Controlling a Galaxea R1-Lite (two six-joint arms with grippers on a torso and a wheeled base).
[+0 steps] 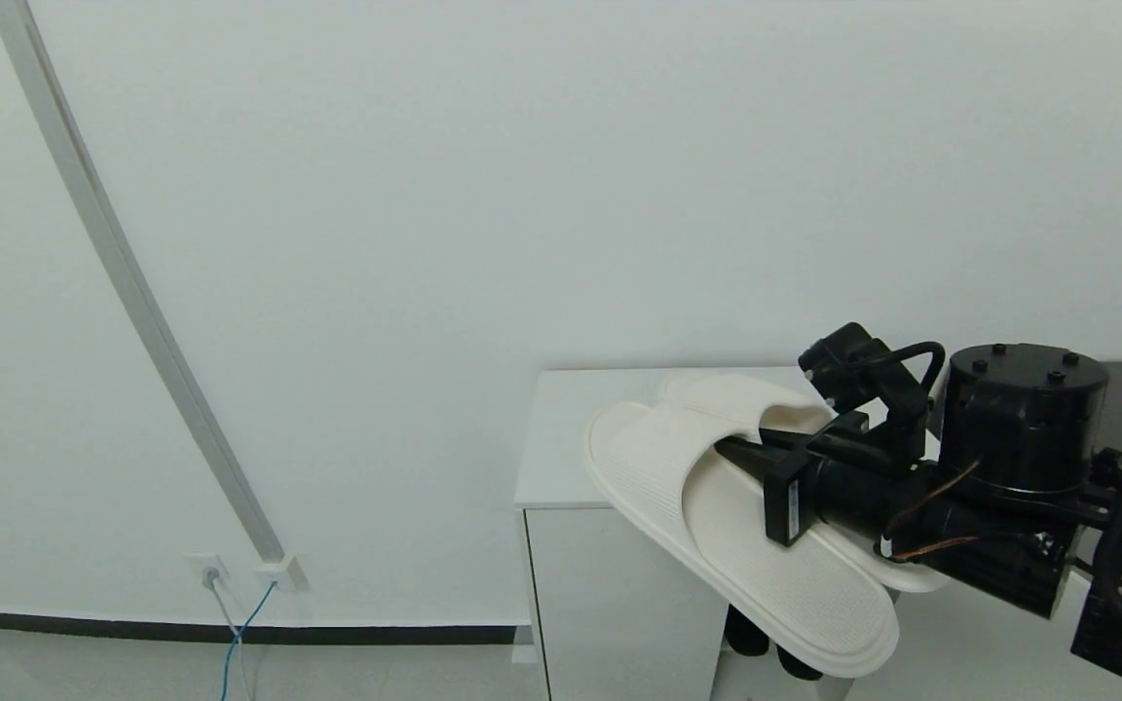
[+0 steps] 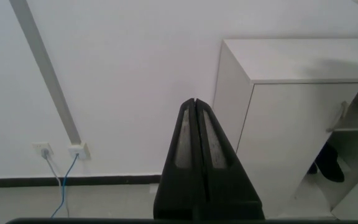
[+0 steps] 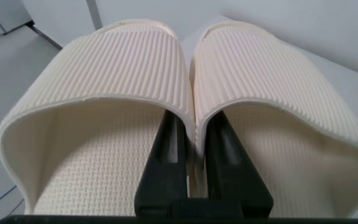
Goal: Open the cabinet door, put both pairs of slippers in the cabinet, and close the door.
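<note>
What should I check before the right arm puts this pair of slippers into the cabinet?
1. Grip: the right gripper has one of its fingers inside each of the slippers and pinches their inner walls together: ok.
2. Cabinet open: an opening with a shelf shows in its front: ok.
3. Free room inside: dark items stand low inside and the rest is hidden: cannot tell.
4. Left gripper shut, empty, apart from the cabinet: ok.
5. Slippers clear of the cabinet top: cannot tell.
</note>
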